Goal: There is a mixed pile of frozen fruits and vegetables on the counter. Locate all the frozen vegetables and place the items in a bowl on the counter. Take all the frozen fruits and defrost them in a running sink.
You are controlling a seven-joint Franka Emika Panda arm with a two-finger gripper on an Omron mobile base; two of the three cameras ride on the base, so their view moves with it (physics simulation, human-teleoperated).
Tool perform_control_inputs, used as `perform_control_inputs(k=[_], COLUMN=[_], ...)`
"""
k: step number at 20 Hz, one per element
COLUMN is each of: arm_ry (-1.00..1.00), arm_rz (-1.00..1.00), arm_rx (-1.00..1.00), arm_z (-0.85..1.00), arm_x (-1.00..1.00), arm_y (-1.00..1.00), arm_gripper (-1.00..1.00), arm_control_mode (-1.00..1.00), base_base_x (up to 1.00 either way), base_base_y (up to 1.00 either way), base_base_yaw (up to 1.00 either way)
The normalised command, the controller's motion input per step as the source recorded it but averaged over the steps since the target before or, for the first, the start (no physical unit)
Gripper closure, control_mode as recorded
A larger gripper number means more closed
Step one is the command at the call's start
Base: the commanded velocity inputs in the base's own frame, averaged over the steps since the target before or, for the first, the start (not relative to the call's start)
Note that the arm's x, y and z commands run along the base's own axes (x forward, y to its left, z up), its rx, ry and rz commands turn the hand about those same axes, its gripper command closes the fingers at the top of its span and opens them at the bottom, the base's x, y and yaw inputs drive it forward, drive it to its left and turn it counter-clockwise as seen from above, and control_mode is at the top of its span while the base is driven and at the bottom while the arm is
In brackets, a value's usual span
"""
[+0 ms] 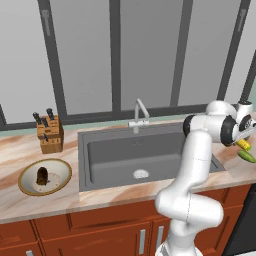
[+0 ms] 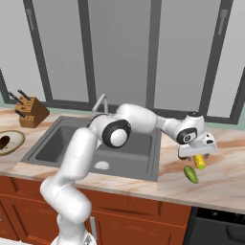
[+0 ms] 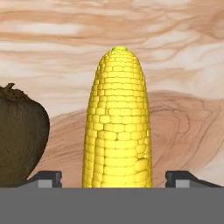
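The yellow corn cob (image 3: 118,122) lies on the counter (image 2: 225,177) right of the sink (image 1: 125,150). My gripper (image 3: 118,177) is down over the cob's near end, open, with a finger tip (image 3: 46,178) on each side and a gap between each and the cob. From the base views the gripper (image 2: 197,155) covers part of the corn cob (image 2: 199,161). A round brown ball (image 3: 19,135) sits just beside the cob. A green piece (image 2: 191,174) lies close in front of it. The cream bowl (image 1: 60,172) left of the sink holds a dark brown lump (image 1: 42,175).
A curved silver faucet (image 1: 140,112) stands behind the sink, and no water shows. A wooden knife block (image 1: 50,134) is behind the bowl. My arm stretches across the sink's right side. A dark appliance (image 2: 220,229) sits below the counter at far right.
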Motion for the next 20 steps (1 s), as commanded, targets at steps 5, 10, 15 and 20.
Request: perform_control_inputs(k=[5,10,15,20], arm_ry=[0.06,0.01,-0.02,-0.08], arm_rz=[0.0,0.0,0.0,-0.03], arm_rx=[0.04,-0.12,-0.14,0.0], arm_z=[-0.34,0.56,0.63,0.14], arm_x=[-0.01,-0.18,-0.5,-0.31], arm_y=[0.03,0.58,0.8,0.77], arm_gripper=[1.0,1.0,1.0,1.0], arm_control_mode=[-1.0,-1.0,-1.0,-1.0], base_base_x=[0.0,0.0,0.0,0.0], base_base_y=[0.0,0.0,0.0,0.0], base_base_yaw=[0.0,0.0,0.0,0.0])
